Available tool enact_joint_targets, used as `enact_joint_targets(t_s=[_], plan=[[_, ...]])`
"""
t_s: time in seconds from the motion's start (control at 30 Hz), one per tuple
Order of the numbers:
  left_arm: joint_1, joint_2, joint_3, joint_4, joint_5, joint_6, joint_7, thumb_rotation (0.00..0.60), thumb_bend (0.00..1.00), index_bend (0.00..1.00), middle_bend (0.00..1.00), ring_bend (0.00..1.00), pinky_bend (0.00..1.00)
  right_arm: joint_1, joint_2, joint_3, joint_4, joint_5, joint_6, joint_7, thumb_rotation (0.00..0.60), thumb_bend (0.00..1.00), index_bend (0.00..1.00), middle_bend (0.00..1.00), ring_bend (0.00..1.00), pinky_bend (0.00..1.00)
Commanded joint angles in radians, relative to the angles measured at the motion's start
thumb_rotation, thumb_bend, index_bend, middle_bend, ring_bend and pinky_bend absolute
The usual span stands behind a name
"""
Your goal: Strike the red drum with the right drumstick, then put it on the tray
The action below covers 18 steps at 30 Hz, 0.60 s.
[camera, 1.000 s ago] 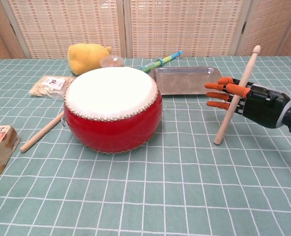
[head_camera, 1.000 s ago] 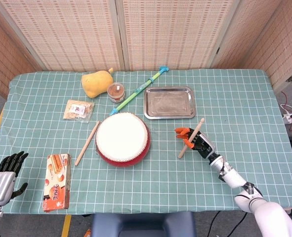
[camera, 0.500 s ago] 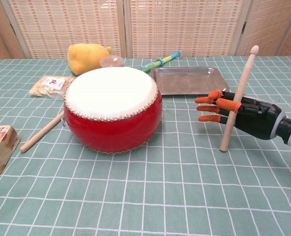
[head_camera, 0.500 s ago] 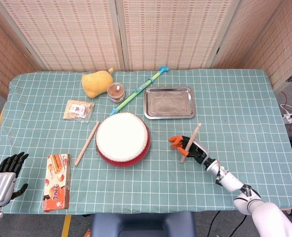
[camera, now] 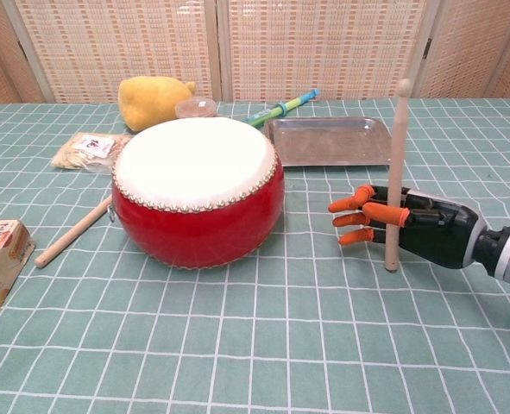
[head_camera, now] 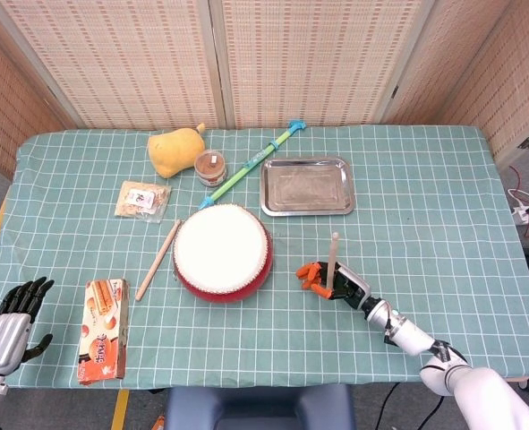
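Observation:
The red drum (head_camera: pixel 221 252) (camera: pixel 198 191) with a white skin sits mid-table. My right hand (head_camera: pixel 333 280) (camera: pixel 401 226), black with orange fingertips, holds the right drumstick (head_camera: pixel 333 261) (camera: pixel 396 172) nearly upright to the right of the drum, its lower end on or just above the cloth. The steel tray (head_camera: pixel 306 186) (camera: pixel 327 141) lies behind the hand and holds nothing. A second drumstick (head_camera: pixel 157 260) (camera: pixel 75 230) lies flat on the drum's left. My left hand (head_camera: pixel 12 320) hangs at the table's front left corner with its fingers spread, holding nothing.
A yellow plush (head_camera: pixel 175 151), a small jar (head_camera: pixel 210 167), a green-blue tube (head_camera: pixel 251 166) and a snack bag (head_camera: pixel 142 199) lie at the back. A biscuit box (head_camera: pixel 105 329) sits front left. The table is covered with a green checked cloth.
My right hand has drawn back toward the front and left, closer to the drum. The drumstick it holds has swung from leaning right to nearly vertical. The left hand has stayed put.

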Motion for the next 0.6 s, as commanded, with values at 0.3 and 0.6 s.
enact_joint_targets(t_s=[0.3, 0.6], plan=[[-0.005, -0.003, 0.004, 0.006, 0.007, -0.008, -0.013, 0.600, 0.24, 0.05, 0.02, 0.00, 0.03, 0.004, -0.006, -0.007, -0.026, 0.011, -0.029, -0.045, 0.600, 0.04, 0.67, 0.51, 0.53, 0.64], [-0.006, -0.006, 0.003, 0.013, 0.004, -0.010, -0.016, 0.600, 0.24, 0.05, 0.02, 0.00, 0.03, 0.009, -0.009, 0.011, -0.074, 0.039, -0.057, -0.101, 0.600, 0.03, 0.99, 0.82, 0.93, 1.00]])
